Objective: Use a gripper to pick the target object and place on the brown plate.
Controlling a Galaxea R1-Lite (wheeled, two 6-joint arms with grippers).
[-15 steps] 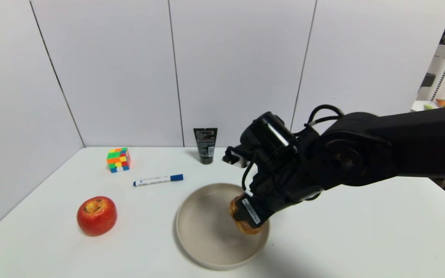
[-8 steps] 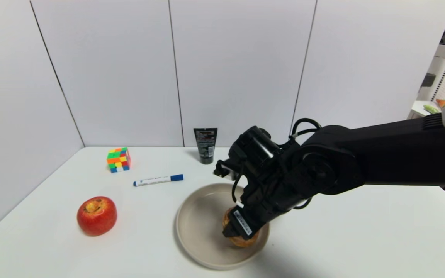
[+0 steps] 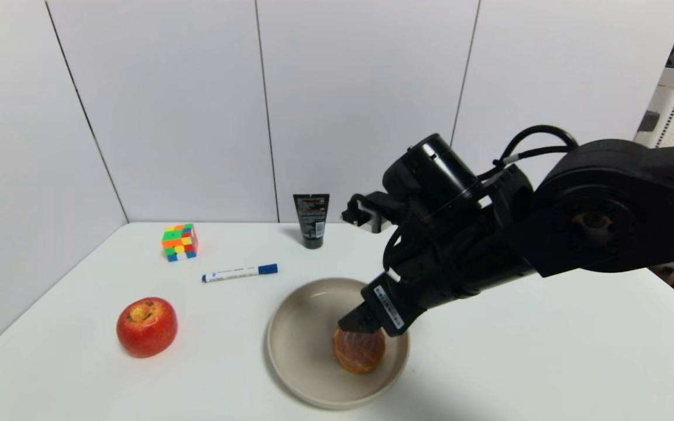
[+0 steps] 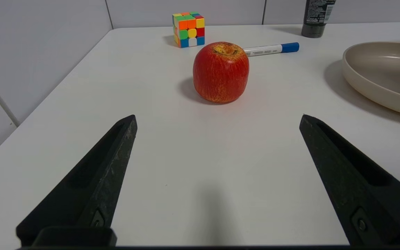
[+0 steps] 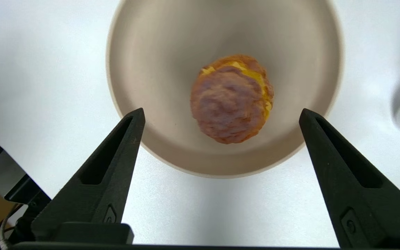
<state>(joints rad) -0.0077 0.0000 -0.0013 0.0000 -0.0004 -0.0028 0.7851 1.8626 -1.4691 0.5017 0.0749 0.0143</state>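
Observation:
The golden-brown bun (image 3: 358,350) with a pinkish top lies in the beige plate (image 3: 296,327), toward its near right side. It also shows in the right wrist view (image 5: 231,99), lying inside the plate (image 5: 144,52). My right gripper (image 3: 366,320) hangs just above the bun, open and empty; in its own view (image 5: 221,116) both fingers stand wide apart, clear of the bun. My left gripper (image 4: 217,119) is open and empty low over the table, facing the red apple; it is out of the head view.
A red apple (image 3: 146,326) sits at the near left of the white table. A blue-capped marker (image 3: 239,272), a colour cube (image 3: 179,241) and a dark tube (image 3: 312,220) stand farther back. Walls close the left and back.
My right gripper has lowered the bun into the plate, let go of it and risen a little. The bun now rests free on the plate.

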